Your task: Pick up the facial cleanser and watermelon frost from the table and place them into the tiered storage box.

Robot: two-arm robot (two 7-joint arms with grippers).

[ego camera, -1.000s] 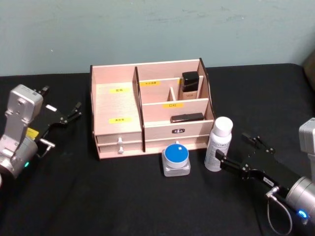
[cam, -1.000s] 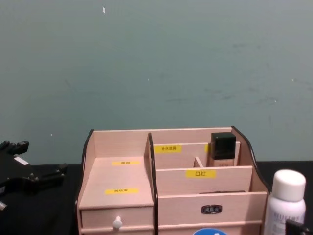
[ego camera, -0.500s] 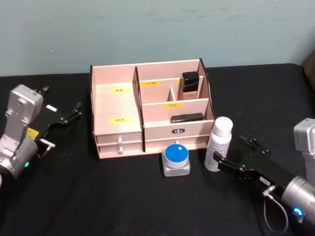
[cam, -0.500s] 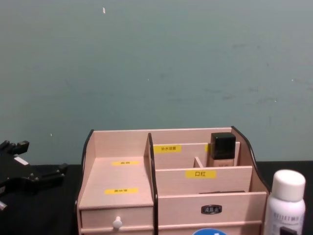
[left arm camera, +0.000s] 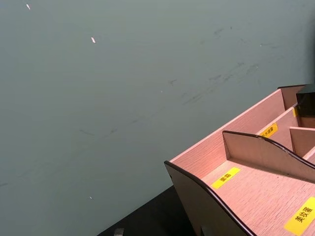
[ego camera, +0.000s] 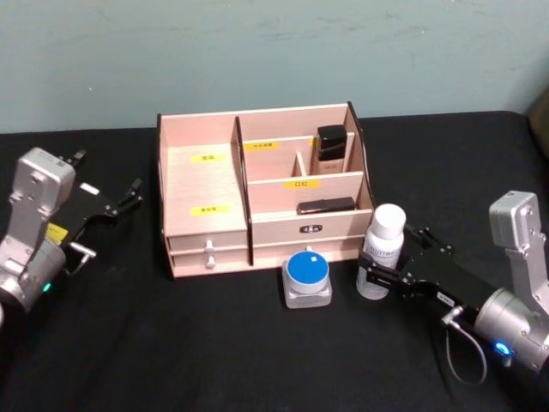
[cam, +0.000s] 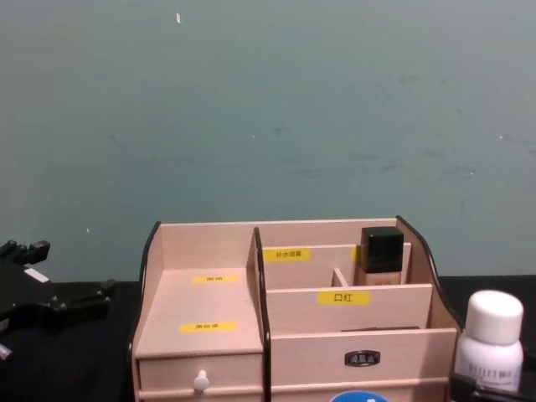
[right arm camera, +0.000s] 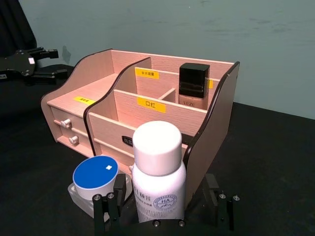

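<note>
**Q:** On table (ego camera: 214,360), largest first?

**A:** Tiered storage box (ego camera: 206,184) stood centre. Facial cleanser (ego camera: 383,244) stood at its right front corner, between the right gripper's (ego camera: 388,257) spread fingers, base hidden. Watermelon frost (ego camera: 307,273) sat before the box, mostly cut off in chest view. Left gripper (ego camera: 127,196) sat parked left, spread.

We're holding our L arm at approx 9 o'clock in the head view, wrist bent. Its left gripper (ego camera: 107,176) is pointing toward 2 o'clock w/ jaws spread. Our R arm is lying low at approx 4 o'clock. Its right gripper (ego camera: 388,256) is aiming toward 10 o'clock, fingers (right arm camera: 106,211) gaping wide, not clamping.
</note>
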